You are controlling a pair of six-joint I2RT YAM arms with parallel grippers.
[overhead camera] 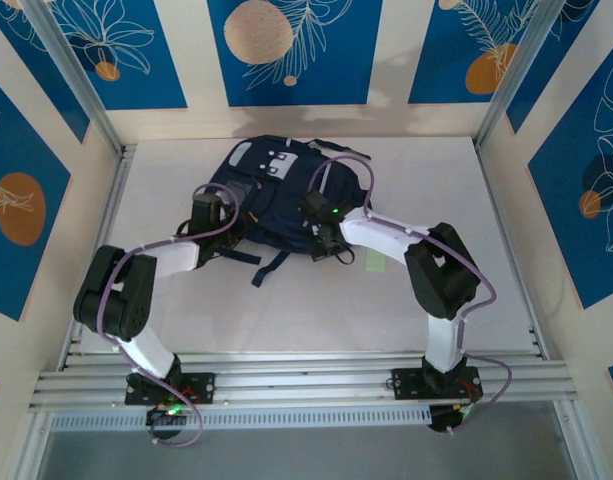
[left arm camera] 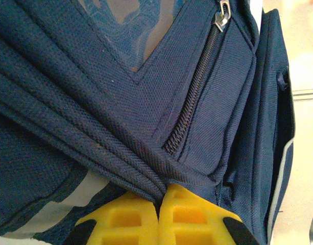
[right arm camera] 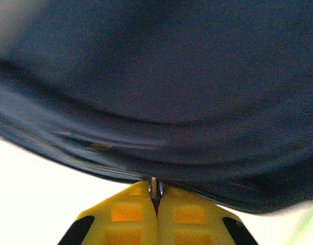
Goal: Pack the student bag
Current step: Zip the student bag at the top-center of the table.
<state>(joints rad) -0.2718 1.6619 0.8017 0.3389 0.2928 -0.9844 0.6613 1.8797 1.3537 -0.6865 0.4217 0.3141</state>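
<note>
L pincer & R pincer pinch student bag.

Bright, even light falls from above in the overhead view, leaving the white table pale with only faint, soft shadows. That picture is sharp, though the corner posts lean inward with a mild wide-angle stretch. The left wrist view is crisp, the weave of the student bag plain to see, while the background at its top right is washed out by glare. The right wrist view is blurred, the fabric a dark smear, and the surface below it is blown out to white.
</note>
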